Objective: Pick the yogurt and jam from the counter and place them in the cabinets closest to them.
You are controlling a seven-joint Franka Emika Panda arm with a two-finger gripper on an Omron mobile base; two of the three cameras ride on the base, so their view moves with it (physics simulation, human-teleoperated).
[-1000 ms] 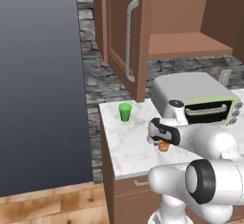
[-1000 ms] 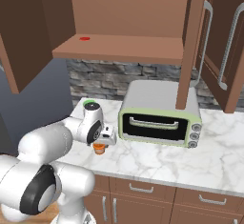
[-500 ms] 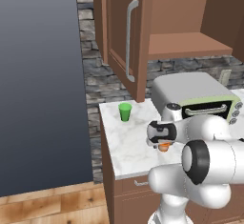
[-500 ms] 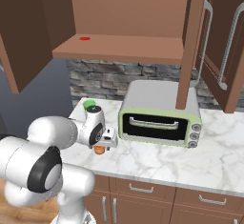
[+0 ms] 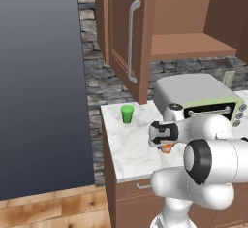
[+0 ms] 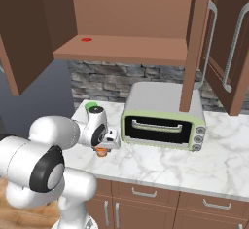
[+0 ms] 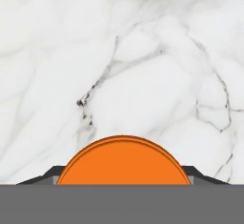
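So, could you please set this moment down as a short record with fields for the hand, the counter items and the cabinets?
hand: hand low over the marble counter, its finger tips either side of the orange-topped item
grip: closed on the orange-topped item
orange-topped item: on the counter in front of the toaster oven
green cup: upright on the counter near the back wall, apart from the hand
cabinets: doors open, a small red item on the shelf
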